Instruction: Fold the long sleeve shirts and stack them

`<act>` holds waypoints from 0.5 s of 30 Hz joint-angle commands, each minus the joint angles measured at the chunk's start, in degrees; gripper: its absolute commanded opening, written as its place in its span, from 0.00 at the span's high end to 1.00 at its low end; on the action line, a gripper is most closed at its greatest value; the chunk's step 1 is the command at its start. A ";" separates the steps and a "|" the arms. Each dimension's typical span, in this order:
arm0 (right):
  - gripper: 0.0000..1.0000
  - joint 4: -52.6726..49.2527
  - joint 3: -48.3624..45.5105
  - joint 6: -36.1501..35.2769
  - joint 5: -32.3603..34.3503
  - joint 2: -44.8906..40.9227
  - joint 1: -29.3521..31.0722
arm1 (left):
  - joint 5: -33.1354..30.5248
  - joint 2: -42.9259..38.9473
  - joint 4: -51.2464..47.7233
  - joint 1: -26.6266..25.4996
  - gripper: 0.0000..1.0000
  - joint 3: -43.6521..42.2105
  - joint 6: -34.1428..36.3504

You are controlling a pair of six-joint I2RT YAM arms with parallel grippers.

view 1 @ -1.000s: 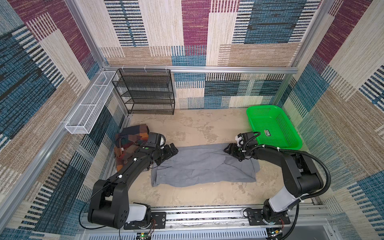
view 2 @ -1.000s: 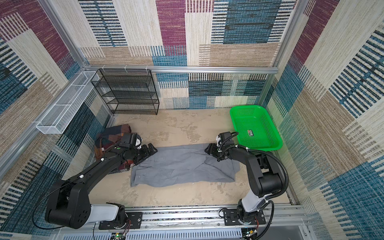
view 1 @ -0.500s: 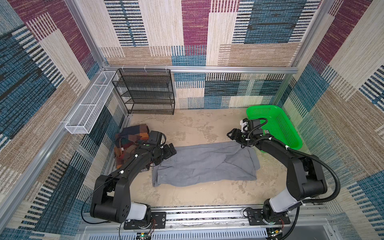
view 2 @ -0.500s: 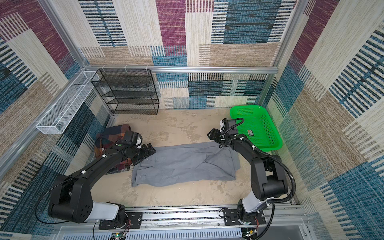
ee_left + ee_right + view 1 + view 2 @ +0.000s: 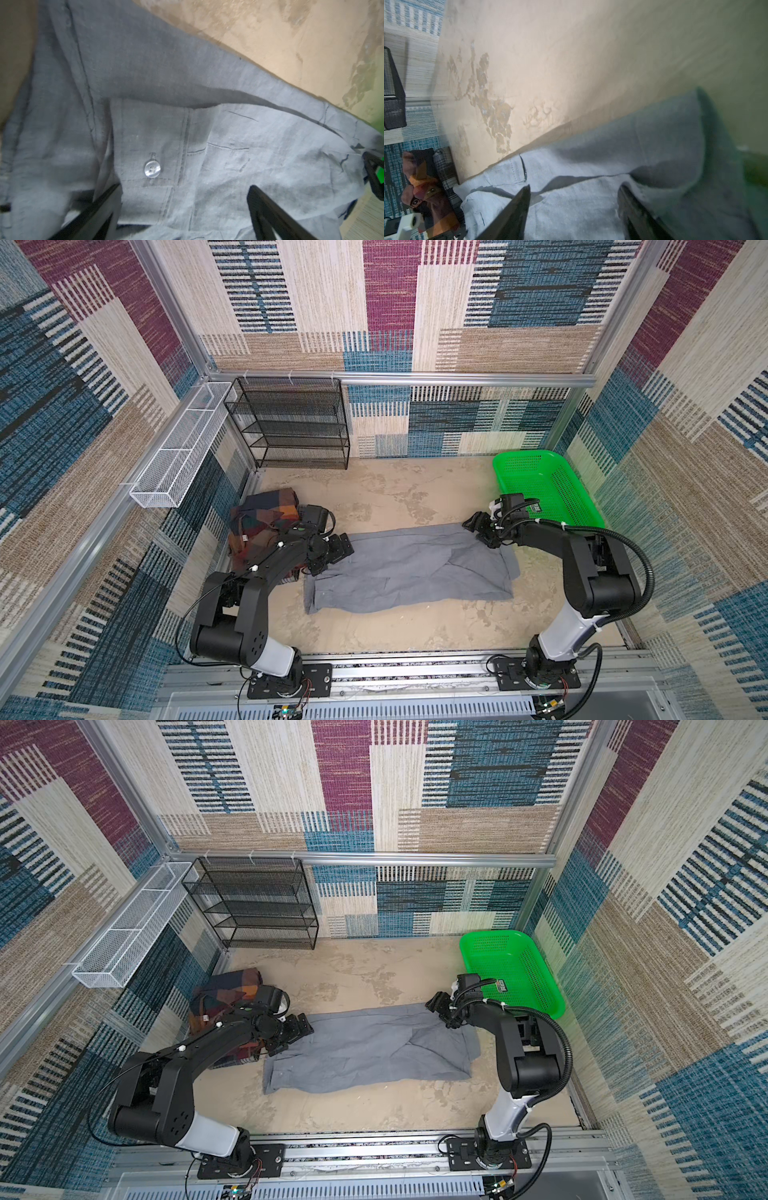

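The gray long sleeve shirt lies folded into a long strip across the sandy floor. The plaid long sleeve shirt sits bunched against the left wall. My left gripper is open over the gray shirt's left end. In the left wrist view its open jaws straddle a buttoned cuff. My right gripper stands open at the shirt's far right corner. In the right wrist view flat gray cloth shows between the fingers and a raised fold lies beside one.
A green mesh basket stands just behind the right gripper at the back right. A black wire shelf rack is against the back wall, and a white wire tray hangs on the left wall.
The right gripper swung toward the back wall, then came back down onto the gray shirt's far right corner. The left gripper shifted only slightly. Both stayed open.
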 commanded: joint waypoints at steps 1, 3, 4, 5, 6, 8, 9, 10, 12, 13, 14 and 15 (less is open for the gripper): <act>0.31 1.12 1.37 1.41 -0.72 1.99 0.07 | 0.36 -0.72 0.34 -0.03 0.03 -1.41 -0.33; 0.31 1.13 3.13 1.43 -0.58 3.88 0.11 | 0.54 -1.77 0.52 -0.22 0.03 -2.89 -1.06; 0.31 0.95 4.26 1.48 -0.69 5.07 0.09 | 0.62 -2.46 0.73 -0.48 0.03 -3.94 -1.62; 0.32 0.88 5.28 1.50 -0.95 6.27 0.16 | 0.63 -3.20 0.81 -0.77 0.03 -4.88 -2.08; 0.31 0.84 6.34 1.44 -1.23 7.29 0.30 | 0.55 -3.94 0.78 -1.09 0.03 -5.78 -2.70; 0.32 0.18 9.14 0.94 -1.72 9.58 0.90 | 0.52 -6.08 0.91 -1.67 0.03 -7.94 -3.91; 0.32 -0.50 10.56 0.59 -1.77 10.33 1.38 | 0.54 -7.28 0.86 -1.93 0.03 -8.93 -4.52; 0.31 -1.54 12.10 0.32 -1.27 11.06 1.88 | 0.37 -8.68 0.93 -2.33 0.03 -10.20 -5.28; 0.31 -2.95 14.65 -0.35 -0.30 11.29 2.54 | -0.09 -12.00 0.00 -2.96 0.04 -12.11 -6.42; 0.31 -3.71 15.72 -0.50 0.28 11.13 2.65 | -0.44 -13.66 -0.71 -3.34 0.04 -13.11 -7.15; 0.31 -4.28 16.77 -0.64 0.90 10.75 2.65 | -0.75 -15.64 -1.42 -3.68 0.04 -14.03 -7.88; 0.31 -4.71 17.73 -0.88 1.16 10.39 2.66 | -0.99 -17.23 -1.78 -4.20 0.04 -14.96 -8.66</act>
